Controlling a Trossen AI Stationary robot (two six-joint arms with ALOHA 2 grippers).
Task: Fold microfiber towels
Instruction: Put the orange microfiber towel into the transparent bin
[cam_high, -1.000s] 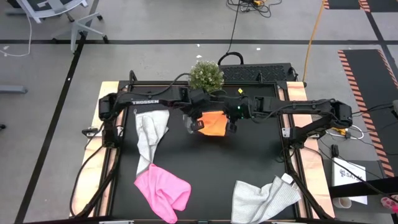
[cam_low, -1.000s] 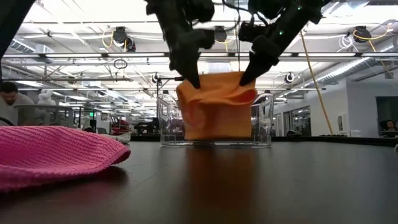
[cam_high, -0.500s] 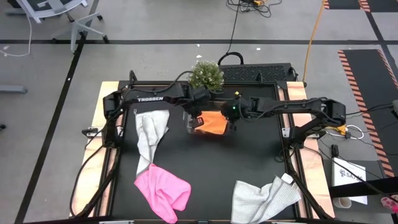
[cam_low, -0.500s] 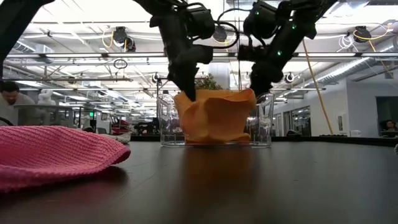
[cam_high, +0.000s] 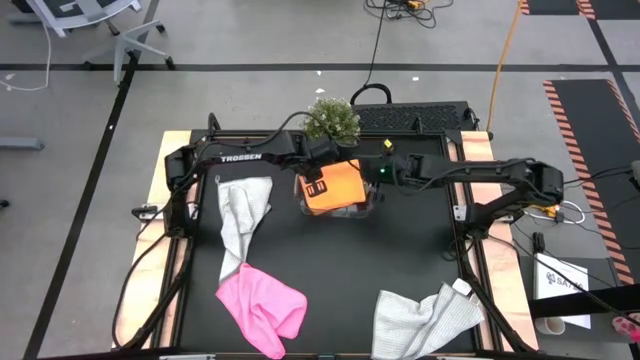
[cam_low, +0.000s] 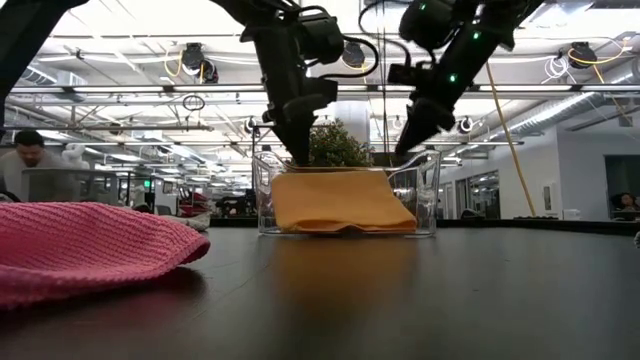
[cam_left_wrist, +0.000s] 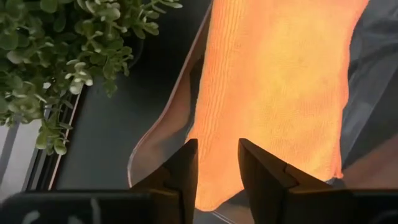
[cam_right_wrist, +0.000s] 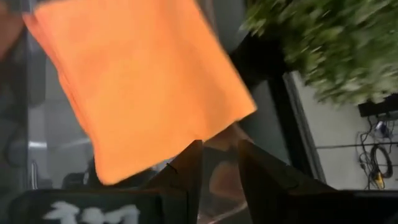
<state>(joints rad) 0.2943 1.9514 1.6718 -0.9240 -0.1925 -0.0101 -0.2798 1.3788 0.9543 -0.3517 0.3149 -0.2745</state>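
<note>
The orange-yellow towel (cam_low: 340, 200) lies folded and tilted in the clear plastic tub (cam_low: 426, 195) at the table's far middle; it also shows in the high view (cam_high: 338, 185). My left gripper (cam_low: 300, 157) hovers just above the towel's left end, open and empty (cam_left_wrist: 217, 168). My right gripper (cam_low: 404, 150) hovers above the tub's right rim, open and empty (cam_right_wrist: 217, 168). A light grey towel (cam_high: 243, 218) lies crumpled at the left, a bright pink towel (cam_high: 262, 308) at the near left, and a second light grey towel (cam_high: 425, 320) at the near right.
A small green potted plant (cam_high: 332, 120) stands right behind the tub at the far edge. The pink towel (cam_low: 90, 245) bulks large in the low view's near left. Bare black table shows between the tub and the near towels.
Both grippers have carried the orange-yellow towel toward the far edge and down into the tub, then let go of it. The towel, which hung bunched from both grippers, now lies tilted and folded in the tub. Both grippers stand just above it.
</note>
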